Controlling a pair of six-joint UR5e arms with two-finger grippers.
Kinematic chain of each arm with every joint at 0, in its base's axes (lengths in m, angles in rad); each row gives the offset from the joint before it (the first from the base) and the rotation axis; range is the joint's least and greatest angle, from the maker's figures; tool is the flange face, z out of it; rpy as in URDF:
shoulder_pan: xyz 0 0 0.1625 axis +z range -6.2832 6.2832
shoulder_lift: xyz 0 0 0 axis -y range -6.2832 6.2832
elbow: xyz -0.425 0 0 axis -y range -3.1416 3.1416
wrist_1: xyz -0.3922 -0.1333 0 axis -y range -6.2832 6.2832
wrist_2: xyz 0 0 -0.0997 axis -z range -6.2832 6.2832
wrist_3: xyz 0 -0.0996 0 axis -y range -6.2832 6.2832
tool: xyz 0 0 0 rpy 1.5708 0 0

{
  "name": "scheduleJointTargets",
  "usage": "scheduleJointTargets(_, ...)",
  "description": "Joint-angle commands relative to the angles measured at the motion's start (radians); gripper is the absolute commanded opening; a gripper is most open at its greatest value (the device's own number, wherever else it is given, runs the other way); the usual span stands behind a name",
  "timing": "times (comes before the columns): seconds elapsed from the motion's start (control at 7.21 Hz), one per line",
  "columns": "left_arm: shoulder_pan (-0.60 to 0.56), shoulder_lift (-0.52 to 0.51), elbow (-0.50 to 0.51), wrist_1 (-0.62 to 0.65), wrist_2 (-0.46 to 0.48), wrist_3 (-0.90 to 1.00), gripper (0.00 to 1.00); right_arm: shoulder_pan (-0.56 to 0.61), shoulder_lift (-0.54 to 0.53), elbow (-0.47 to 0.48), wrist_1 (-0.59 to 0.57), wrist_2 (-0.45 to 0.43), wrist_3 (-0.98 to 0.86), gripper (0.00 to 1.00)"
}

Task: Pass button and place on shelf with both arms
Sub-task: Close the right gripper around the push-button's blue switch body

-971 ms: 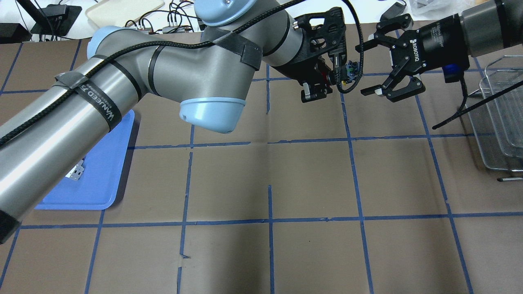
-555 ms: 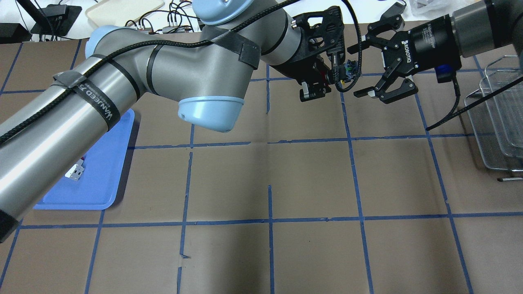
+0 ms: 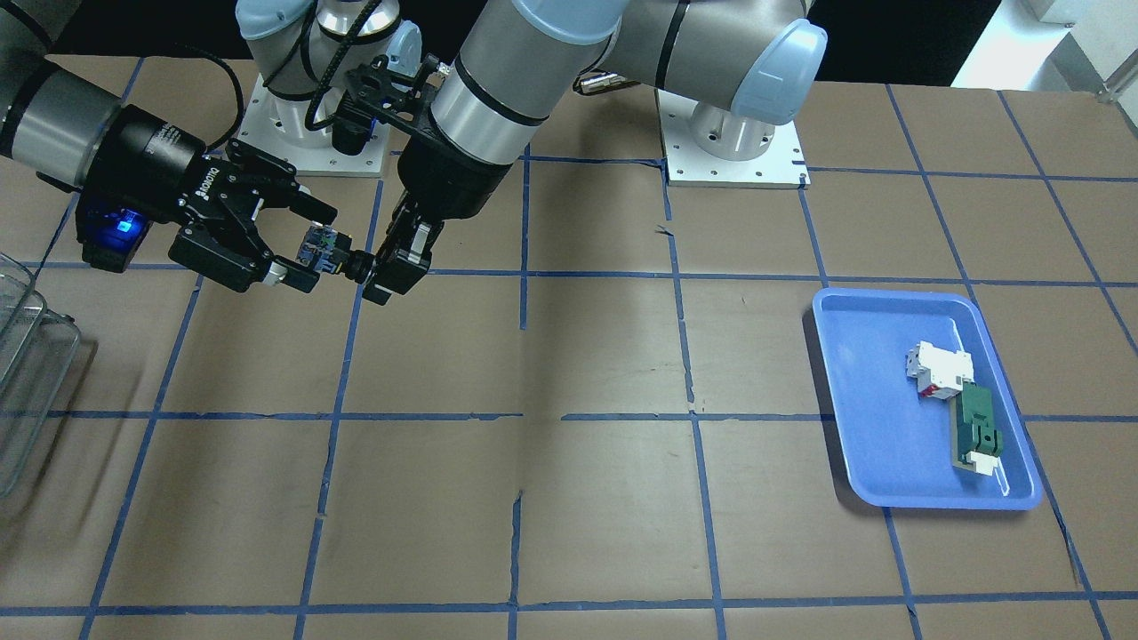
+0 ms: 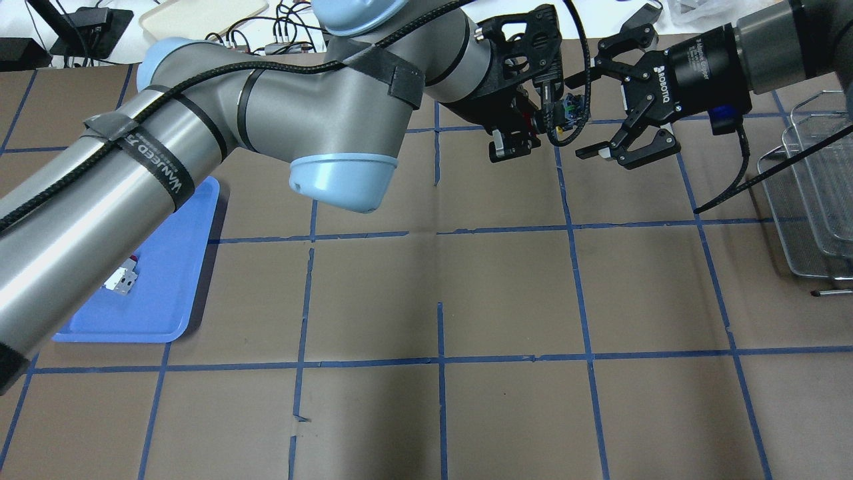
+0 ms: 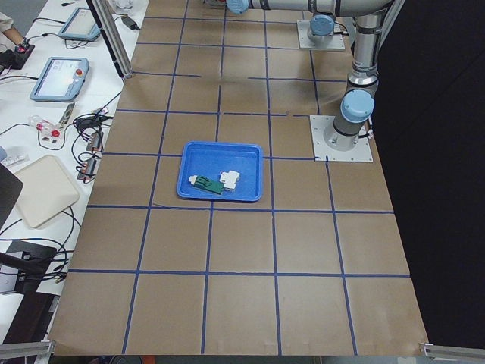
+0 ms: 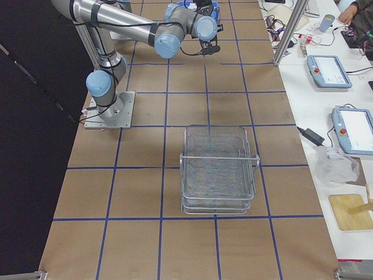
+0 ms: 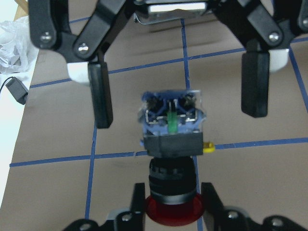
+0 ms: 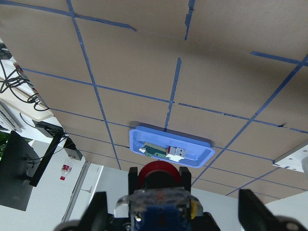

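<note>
The button (image 4: 570, 111) is held in the air over the table's far middle. My left gripper (image 4: 533, 128) is shut on its red cap (image 7: 172, 211), with the blue-green terminal base (image 7: 172, 118) pointing at my right gripper (image 4: 581, 115). The right gripper is open; its fingers (image 7: 102, 94) stand on either side of the base without touching it. In the front view the button (image 3: 324, 250) sits between the left gripper (image 3: 372, 268) and the right gripper (image 3: 308, 244). The wire shelf (image 4: 816, 200) stands at the table's right edge, apart from both grippers.
A blue tray (image 3: 853, 400) on the robot's left holds a white breaker (image 3: 938, 369) and a flat green-and-white part (image 3: 976, 428). The shelf also shows in the exterior right view (image 6: 218, 169). Cables and pendants lie beyond the table's far edge.
My right gripper has moved left toward the button, and its open fingers now flank the terminal base. The left gripper has held the button almost still.
</note>
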Motion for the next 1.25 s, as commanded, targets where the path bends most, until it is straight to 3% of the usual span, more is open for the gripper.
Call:
scheduleJointTargets(0.0, 0.000, -0.002, -0.001, 0.001, 0.000, 0.000, 0.00, 0.000, -0.001, -0.001, 0.000, 0.004, 0.001, 0.89)
scheduleJointTargets(0.28, -0.002, 0.012, -0.001, 0.001, 0.000, 0.000, 0.00, 0.000, -0.001, -0.001, 0.000, 0.021, -0.001, 0.83)
scheduleJointTargets(0.69, 0.000, 0.009, -0.006, 0.002, 0.000, 0.000, 0.00, 0.000, -0.001, 0.001, 0.000, 0.068, -0.008, 0.20)
scheduleJointTargets(0.83, 0.000, 0.007, -0.007, 0.002, 0.000, -0.002, 0.00, 0.000, -0.001, -0.001, 0.000, 0.070, -0.008, 0.08)
scheduleJointTargets(1.11, -0.002, 0.009, -0.001, 0.001, 0.003, -0.002, 0.00, -0.001, -0.001, -0.002, 0.000, 0.072, -0.008, 0.00)
